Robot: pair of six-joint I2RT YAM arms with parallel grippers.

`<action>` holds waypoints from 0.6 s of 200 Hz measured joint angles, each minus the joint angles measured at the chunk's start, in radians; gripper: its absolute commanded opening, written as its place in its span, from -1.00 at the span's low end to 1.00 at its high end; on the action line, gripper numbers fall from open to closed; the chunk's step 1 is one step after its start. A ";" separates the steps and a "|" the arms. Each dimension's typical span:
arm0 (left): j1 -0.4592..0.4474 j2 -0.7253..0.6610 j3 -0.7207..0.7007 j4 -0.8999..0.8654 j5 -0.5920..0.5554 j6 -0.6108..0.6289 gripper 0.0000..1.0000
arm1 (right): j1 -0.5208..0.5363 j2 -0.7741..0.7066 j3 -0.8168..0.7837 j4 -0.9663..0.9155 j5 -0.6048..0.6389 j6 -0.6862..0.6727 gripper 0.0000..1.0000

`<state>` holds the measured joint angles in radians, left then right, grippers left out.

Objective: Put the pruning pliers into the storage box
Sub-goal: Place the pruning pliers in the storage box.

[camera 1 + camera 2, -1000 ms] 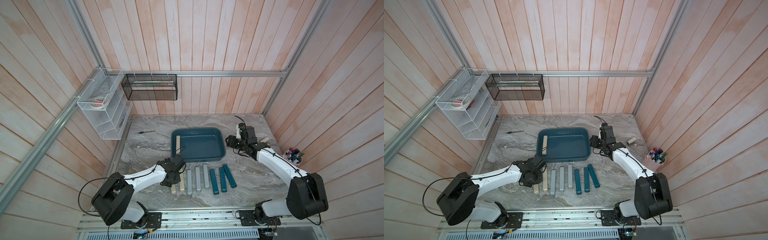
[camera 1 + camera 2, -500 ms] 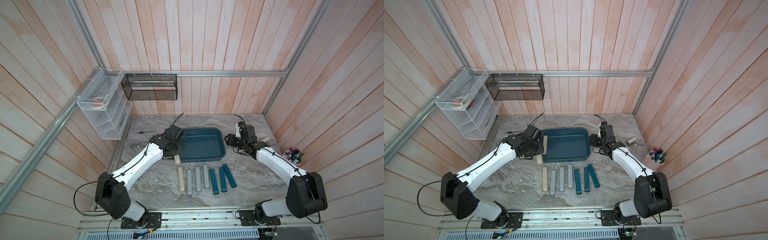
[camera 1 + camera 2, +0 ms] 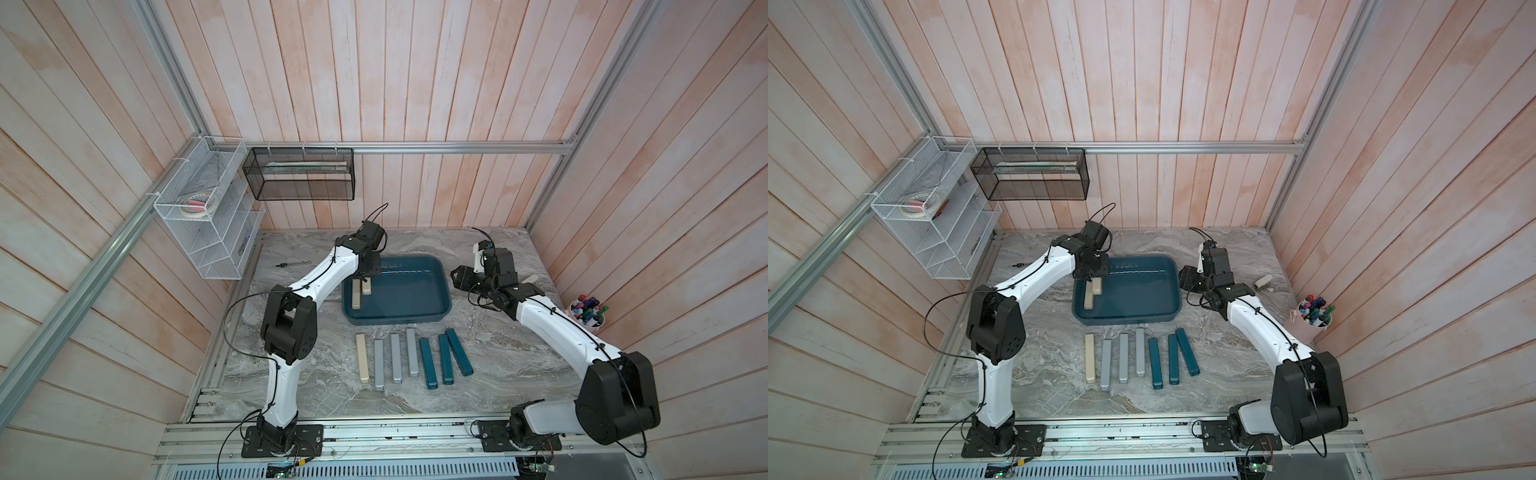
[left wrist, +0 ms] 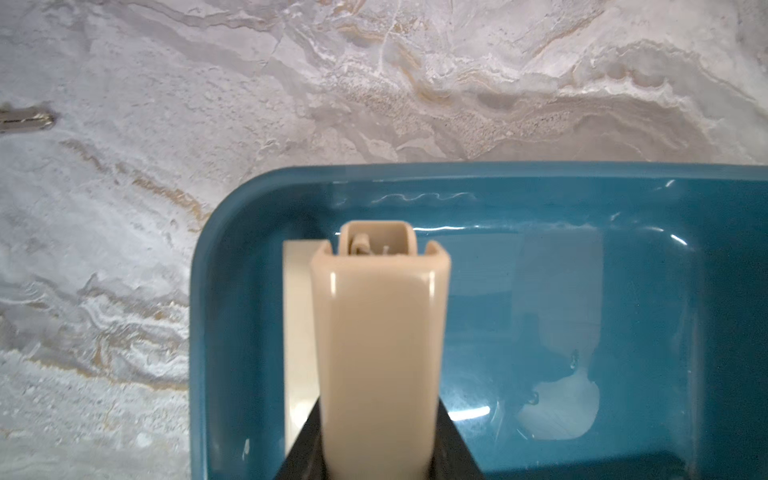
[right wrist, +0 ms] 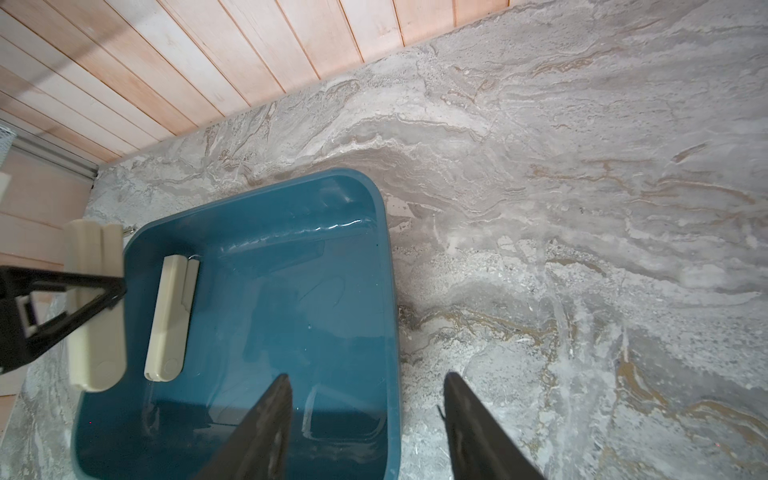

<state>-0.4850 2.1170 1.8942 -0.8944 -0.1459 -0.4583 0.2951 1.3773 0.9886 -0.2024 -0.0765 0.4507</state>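
My left gripper [image 3: 368,277] is shut on a beige pruning plier [image 3: 366,288], holding it just above the left part of the teal storage box [image 3: 440,320]. The wrist view shows this bar [image 4: 380,332] sticking out from between my jaws over the box floor. A second beige bar [image 3: 356,300] lies in the box along its left wall. On the table in front of the box lie one beige bar [image 3: 363,358], three grey ones [image 3: 396,357] and three teal ones [image 3: 445,359]. My right gripper [image 5: 365,382] is open, in the air by the box's right rim [image 5: 392,332].
A thin silver tool [image 3: 293,263] lies at the back left. A white wire rack [image 3: 208,216] and a black mesh basket [image 3: 301,174] hang on the walls. A pink cup of markers [image 3: 588,313] and a small white object [image 3: 1262,282] sit at the right.
My left gripper lifted a beige bar from the left end of the front row and carried it back, over the left part of the box. The right arm stayed put.
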 measured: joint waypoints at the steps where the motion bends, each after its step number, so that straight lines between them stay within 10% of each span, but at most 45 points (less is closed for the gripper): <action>1: 0.000 0.002 0.002 0.000 0.000 0.001 -0.65 | 0.000 0.000 0.000 0.000 0.000 0.000 0.18; 120: 0.006 0.146 0.056 -0.003 0.008 0.028 -0.65 | 0.000 -0.010 -0.035 0.005 -0.005 0.000 0.18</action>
<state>-0.4793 2.2631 1.9499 -0.8974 -0.1383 -0.4301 0.2951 1.3670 0.9539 -0.1978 -0.0811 0.4511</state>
